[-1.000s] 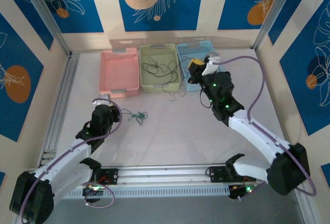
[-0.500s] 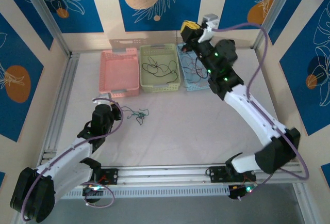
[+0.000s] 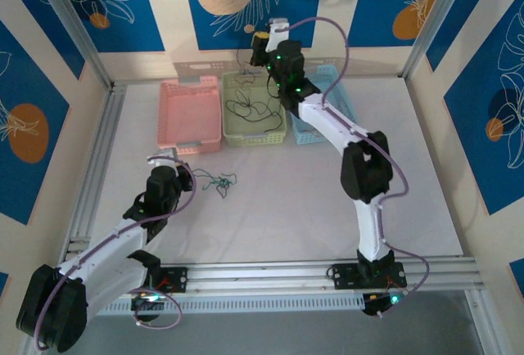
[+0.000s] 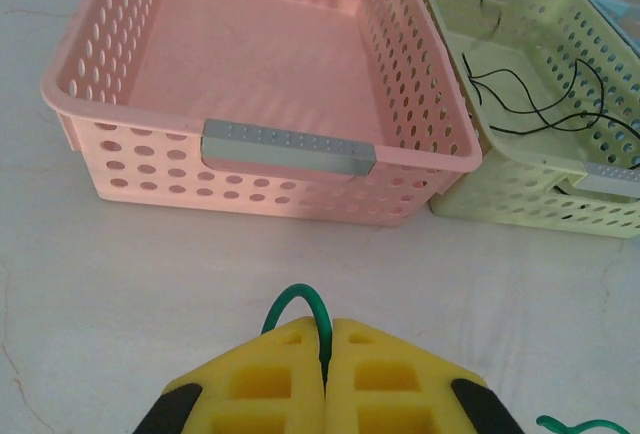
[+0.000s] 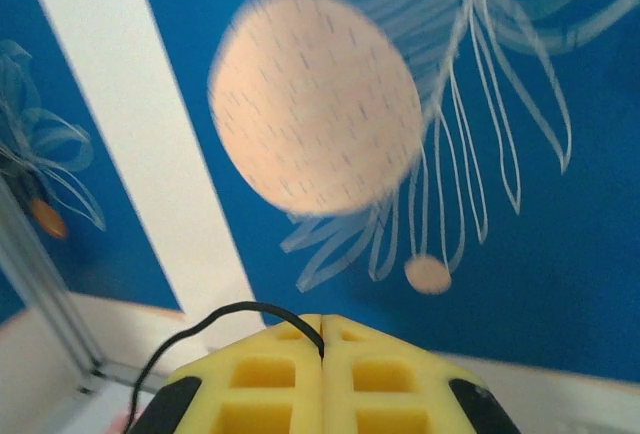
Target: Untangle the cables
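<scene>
A green cable [image 3: 219, 181] lies in a loose squiggle on the white table, and my left gripper [image 3: 183, 177] is shut on its left end. In the left wrist view a green loop [image 4: 297, 302] sticks out from between the yellow pads of that gripper [image 4: 325, 326]. My right gripper [image 3: 260, 44] is raised high over the back of the green basket [image 3: 278, 136], against the wall. It is shut on a black cable [image 5: 230, 316] that curves away to the left of its tips [image 5: 322, 322]. More black cable [image 3: 250, 108] lies coiled inside the green basket.
Three baskets stand in a row at the back: pink [image 3: 190, 144], green, and blue [image 3: 309, 132]. The pink basket [image 4: 260, 144] is straight ahead of the left gripper. The right arm stretches over the blue basket. Metal frame posts and patterned walls close in the table.
The right arm swung up and to the left, from the blue basket to high above the green basket, with the black cable in its grip. The left arm stayed put.
</scene>
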